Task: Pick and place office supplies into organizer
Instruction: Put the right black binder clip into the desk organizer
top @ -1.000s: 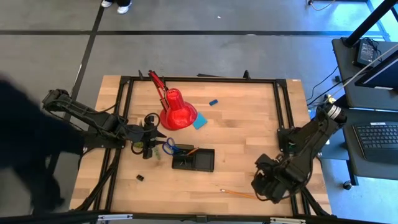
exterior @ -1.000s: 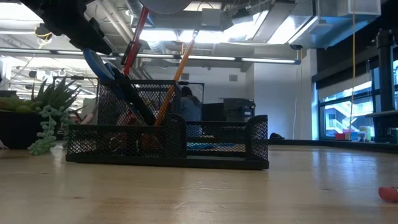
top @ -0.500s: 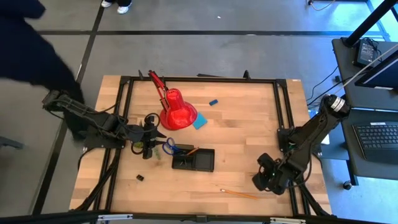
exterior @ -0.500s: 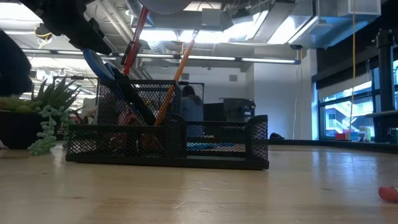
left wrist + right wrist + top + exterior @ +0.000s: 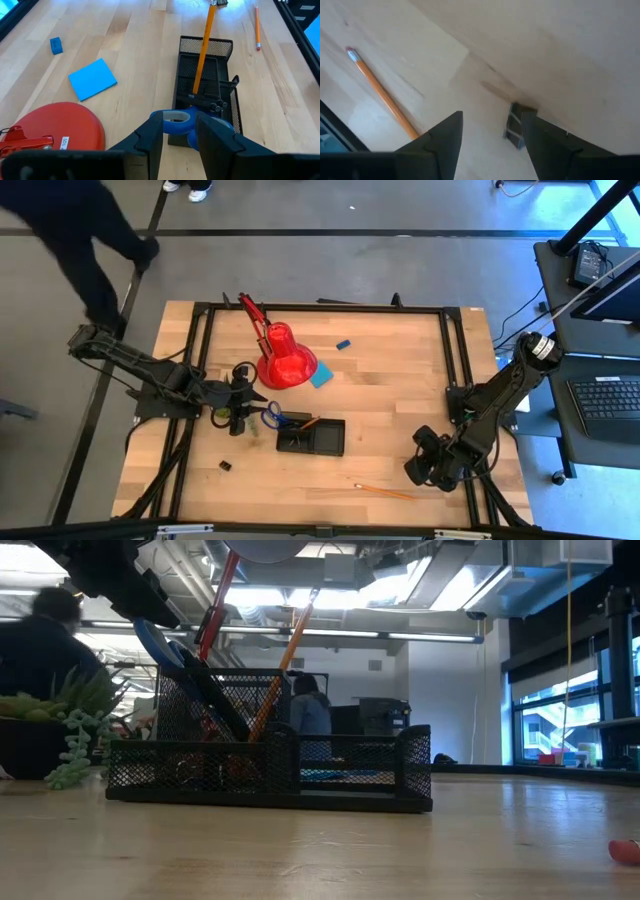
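While the blue-handled scissors stand ungripped just below the parted fingers of the left claw, their blades are down in the tall end compartment of the black mesh organizer, directly beneath that claw. An orange pencil is seen leaning in the same compartment, just ahead of the claw. Off to one side of it, a light-blue note pad lies flat against the round base of a red lamp, and a small blue eraser is found farther out, well apart from the claw. A tiny black clip lies on the wood near the table's front edge.

Well apart from the organizer, the right claw is held low near the front right corner, its fingers open and empty. A second orange pencil lies just beside it on the table. Beyond the table's far left corner, a person in dark clothing is seen.
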Motion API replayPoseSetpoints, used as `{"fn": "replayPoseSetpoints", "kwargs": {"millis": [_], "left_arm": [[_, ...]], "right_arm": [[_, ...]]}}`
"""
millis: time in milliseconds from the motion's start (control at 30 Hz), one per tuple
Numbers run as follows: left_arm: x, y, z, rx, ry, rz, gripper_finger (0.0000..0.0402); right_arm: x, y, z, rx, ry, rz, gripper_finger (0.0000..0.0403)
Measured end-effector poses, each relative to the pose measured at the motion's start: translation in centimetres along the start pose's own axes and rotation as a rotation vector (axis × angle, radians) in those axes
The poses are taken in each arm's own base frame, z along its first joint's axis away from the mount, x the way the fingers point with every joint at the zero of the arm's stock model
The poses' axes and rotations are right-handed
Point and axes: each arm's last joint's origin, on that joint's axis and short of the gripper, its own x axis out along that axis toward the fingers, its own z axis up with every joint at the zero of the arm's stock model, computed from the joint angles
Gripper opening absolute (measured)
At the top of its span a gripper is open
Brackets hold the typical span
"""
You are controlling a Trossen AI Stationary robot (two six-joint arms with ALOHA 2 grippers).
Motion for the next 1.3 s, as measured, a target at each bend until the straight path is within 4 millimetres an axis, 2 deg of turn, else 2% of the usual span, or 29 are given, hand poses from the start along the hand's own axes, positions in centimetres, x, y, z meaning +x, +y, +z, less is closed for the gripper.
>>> {"fn": "replayPoseSetpoints", "kwargs": {"millis": [267, 433, 933, 1100, 1300], "left_arm": [[0.0, 0.0, 0.0, 0.000, 0.001, 0.000, 0.0106], [0.0, 0.0, 0.0, 0.000, 0.000, 0.000, 0.0106], [0.0, 0.0, 0.0, 0.000, 0.000, 0.001, 0.0106], [0.0, 0.0, 0.0, 0.000, 0.000, 0.001, 0.0106], [0.0, 0.0, 0.0, -0.001, -0.001, 0.000, 0.0106]], "right_arm": [[0.0, -0.7, 0.3, -0.018, -0.050, -0.070, 0.0203], [0.0, -0.5, 0.0, -0.001, 0.030, -0.056, 0.0203], [0.7, -0.3, -0.5, 0.048, 0.118, -0.090, 0.0203], [1.0, -0.3, -0.6, 0.047, 0.114, -0.103, 0.0181], [1.4, -0.5, -0.6, 0.043, 0.106, -0.126, 0.0126]]}}
